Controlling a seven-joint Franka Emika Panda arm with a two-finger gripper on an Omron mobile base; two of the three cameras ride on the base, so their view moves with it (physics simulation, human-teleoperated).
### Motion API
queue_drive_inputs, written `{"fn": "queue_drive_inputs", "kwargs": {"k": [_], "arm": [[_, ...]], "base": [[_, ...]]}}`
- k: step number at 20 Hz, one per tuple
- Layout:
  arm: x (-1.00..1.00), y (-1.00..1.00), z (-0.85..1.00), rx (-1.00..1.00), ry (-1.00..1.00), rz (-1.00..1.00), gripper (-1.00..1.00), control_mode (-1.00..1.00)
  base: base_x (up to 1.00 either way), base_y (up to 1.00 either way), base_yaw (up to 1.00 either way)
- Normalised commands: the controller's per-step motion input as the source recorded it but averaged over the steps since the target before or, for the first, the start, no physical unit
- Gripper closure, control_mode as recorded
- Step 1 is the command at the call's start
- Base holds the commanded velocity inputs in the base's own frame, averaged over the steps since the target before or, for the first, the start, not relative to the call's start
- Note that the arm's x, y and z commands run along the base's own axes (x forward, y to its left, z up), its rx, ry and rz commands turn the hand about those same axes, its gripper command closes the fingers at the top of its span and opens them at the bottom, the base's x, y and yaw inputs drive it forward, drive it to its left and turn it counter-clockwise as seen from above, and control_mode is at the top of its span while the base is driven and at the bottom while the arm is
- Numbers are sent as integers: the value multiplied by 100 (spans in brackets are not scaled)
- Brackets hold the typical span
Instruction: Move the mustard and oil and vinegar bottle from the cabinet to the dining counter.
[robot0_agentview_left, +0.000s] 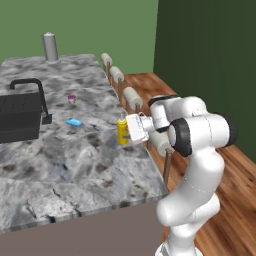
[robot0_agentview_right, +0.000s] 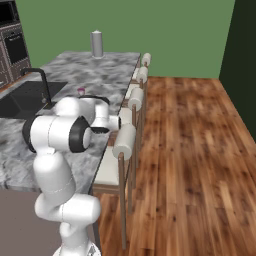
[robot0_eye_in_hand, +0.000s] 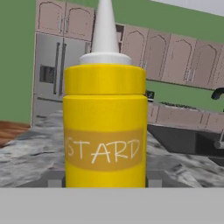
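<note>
The mustard (robot0_agentview_left: 122, 131) is a yellow squeeze bottle with a white pointed cap. It stands upright at the right edge of the marbled dining counter (robot0_agentview_left: 75, 160), and I cannot tell whether its base touches the stone. My gripper (robot0_agentview_left: 126, 131) reaches in from the right and is shut on the mustard's body. In the hand view the mustard (robot0_eye_in_hand: 105, 122) is close up, with a dark fingertip (robot0_eye_in_hand: 54, 178) on each side of its base. Mauve wall cabinets (robot0_eye_in_hand: 175, 57) line the far wall. The oil and vinegar bottle is out of view.
A black sink (robot0_agentview_left: 17, 120) with a faucet (robot0_agentview_left: 39, 95) sits at the counter's left. A grey canister (robot0_agentview_left: 50, 46) stands at the far end. A small blue object (robot0_agentview_left: 74, 122) and a pink cup (robot0_agentview_left: 71, 98) lie mid-counter. White stools (robot0_agentview_right: 125, 142) line the counter's right edge above the wood floor (robot0_agentview_right: 200, 150).
</note>
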Motion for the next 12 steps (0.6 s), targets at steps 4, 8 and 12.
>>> {"fn": "queue_drive_inputs", "kwargs": {"k": [4, 8, 12], "arm": [[25, 0, -28, 6, 1, 0, 100, -100], [19, 0, -28, 3, 0, 0, 100, -100], [27, 0, -21, 0, 0, 0, 100, -100]], "base": [[0, 0, 0], [0, 0, 0], [0, 0, 0]]}}
